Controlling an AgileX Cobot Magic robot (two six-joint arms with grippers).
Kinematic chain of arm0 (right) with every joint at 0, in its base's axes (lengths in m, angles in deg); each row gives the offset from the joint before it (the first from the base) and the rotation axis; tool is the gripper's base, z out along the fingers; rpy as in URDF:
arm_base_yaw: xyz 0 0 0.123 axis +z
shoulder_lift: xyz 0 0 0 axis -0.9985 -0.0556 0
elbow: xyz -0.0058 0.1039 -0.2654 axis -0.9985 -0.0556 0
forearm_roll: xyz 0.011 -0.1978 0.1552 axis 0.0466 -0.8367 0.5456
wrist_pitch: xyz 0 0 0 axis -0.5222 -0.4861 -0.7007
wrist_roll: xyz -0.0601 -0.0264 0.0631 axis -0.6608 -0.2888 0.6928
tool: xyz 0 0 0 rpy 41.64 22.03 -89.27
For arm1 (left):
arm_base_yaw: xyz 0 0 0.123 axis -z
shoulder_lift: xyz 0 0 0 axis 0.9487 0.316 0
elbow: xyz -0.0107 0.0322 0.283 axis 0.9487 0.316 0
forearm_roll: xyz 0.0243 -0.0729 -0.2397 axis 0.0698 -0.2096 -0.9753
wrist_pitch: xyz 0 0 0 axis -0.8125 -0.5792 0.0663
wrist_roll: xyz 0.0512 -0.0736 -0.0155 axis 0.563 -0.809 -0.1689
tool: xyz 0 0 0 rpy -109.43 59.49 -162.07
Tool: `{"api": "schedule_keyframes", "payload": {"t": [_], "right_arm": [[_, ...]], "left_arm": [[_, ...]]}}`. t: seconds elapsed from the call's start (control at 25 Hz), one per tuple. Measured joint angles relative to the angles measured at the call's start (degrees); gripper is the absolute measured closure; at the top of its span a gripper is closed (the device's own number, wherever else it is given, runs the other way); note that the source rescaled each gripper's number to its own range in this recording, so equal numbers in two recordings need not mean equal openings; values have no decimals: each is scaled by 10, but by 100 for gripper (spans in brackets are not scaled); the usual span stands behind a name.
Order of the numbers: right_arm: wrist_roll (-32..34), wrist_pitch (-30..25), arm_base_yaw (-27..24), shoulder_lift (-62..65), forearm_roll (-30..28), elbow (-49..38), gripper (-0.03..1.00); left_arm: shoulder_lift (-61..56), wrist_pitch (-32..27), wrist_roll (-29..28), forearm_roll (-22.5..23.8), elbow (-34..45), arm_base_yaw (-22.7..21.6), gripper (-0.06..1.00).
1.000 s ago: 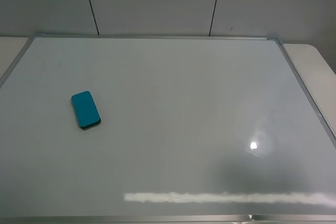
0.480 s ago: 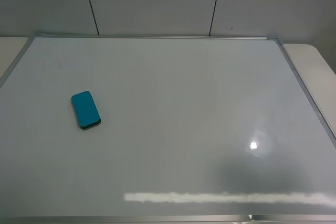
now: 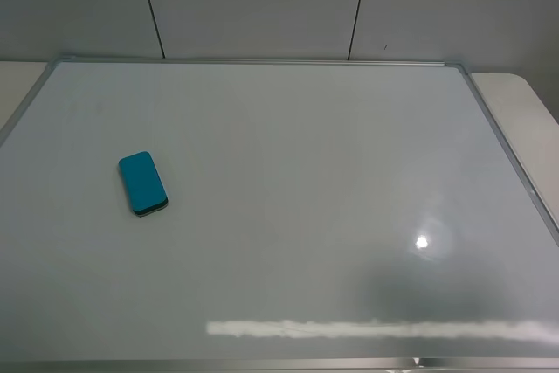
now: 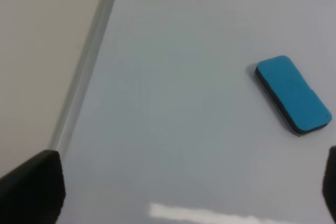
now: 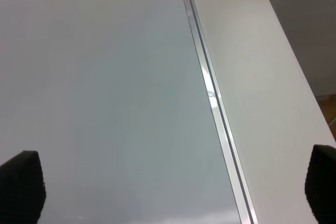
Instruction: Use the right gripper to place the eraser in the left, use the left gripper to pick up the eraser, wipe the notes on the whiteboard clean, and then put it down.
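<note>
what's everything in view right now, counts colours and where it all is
eraser: one, teal-blue with a thin dark underside, lying flat on the left part of the whiteboard, nothing touching it
whiteboard: one, glossy white with a thin silver frame, filling most of the high view; no red marks can be made out on it
table: one, off-white, showing past the board's left and right edges
wall panels: grey with dark seams, behind the board's far edge
left gripper: one, black, jaws wide open, only the tips showing in its wrist view, above the board near the eraser, holding nothing
right gripper: one, black, jaws wide open, over the board's right frame edge, holding nothing
</note>
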Motion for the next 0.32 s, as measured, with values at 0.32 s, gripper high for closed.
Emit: {"api": "schedule_keyframes", "payload": {"t": [0.32], "right_arm": [[0, 0, 0, 0, 0, 0, -3]], "left_arm": [[0, 0, 0, 0, 0, 0, -5]]}}
